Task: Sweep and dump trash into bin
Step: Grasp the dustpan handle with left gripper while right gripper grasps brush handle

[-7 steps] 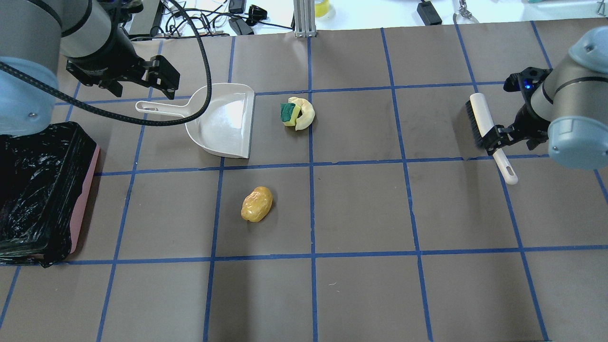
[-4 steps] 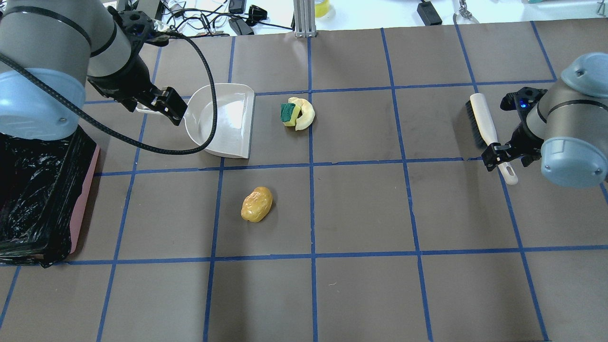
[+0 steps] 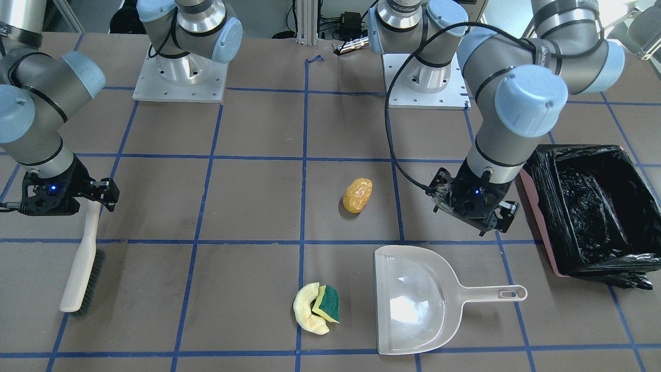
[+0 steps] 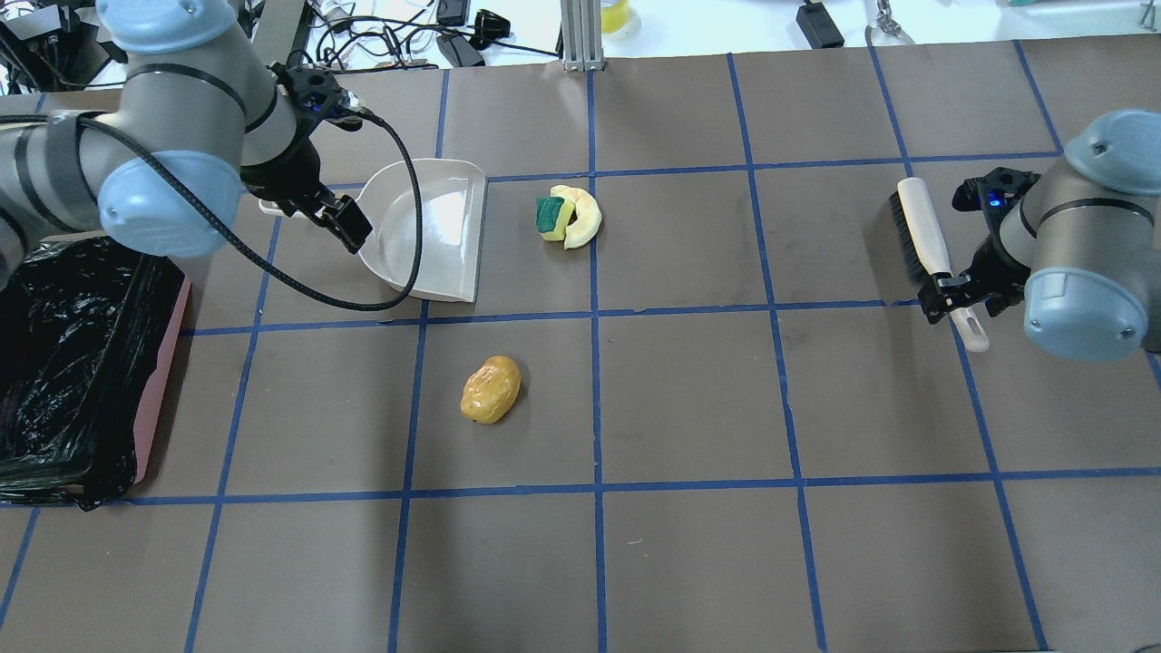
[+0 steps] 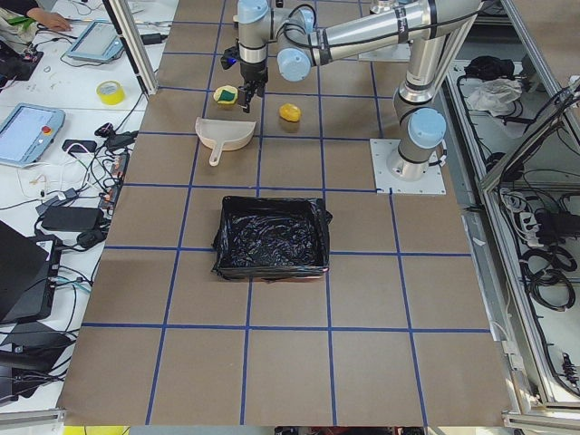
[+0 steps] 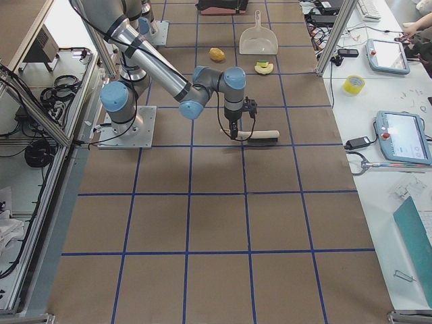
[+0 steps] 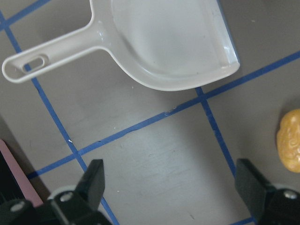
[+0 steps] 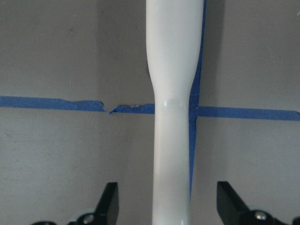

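Note:
The trash lies on the brown table. An orange-yellow potato-like lump (image 4: 491, 389) (image 3: 357, 195) sits mid-table. A pale yellow peel (image 4: 587, 218) (image 3: 305, 311) lies against a yellow-and-green sponge (image 4: 550, 216) (image 3: 329, 304). The pink bin with its black bag (image 4: 165, 363) (image 3: 537, 217) stands at the left end. My left gripper (image 4: 343, 222) (image 3: 472, 214) (image 7: 171, 187) is open and empty, raised near the white dustpan (image 4: 426, 231) (image 7: 173, 42), not touching it. My right gripper (image 4: 952, 295) (image 8: 169, 206) is open, with one finger on either side of the white brush handle (image 8: 172, 117).
The brush (image 4: 921, 231) (image 3: 82, 263) lies flat at the right end of the table. The dustpan's handle (image 3: 496, 294) points toward the bin. Cables and small devices (image 4: 453, 36) lie beyond the table's far edge. Blue tape lines grid the table.
My left gripper has come down near the dustpan. My right gripper has come down a little at the brush handle. The trash has not moved.

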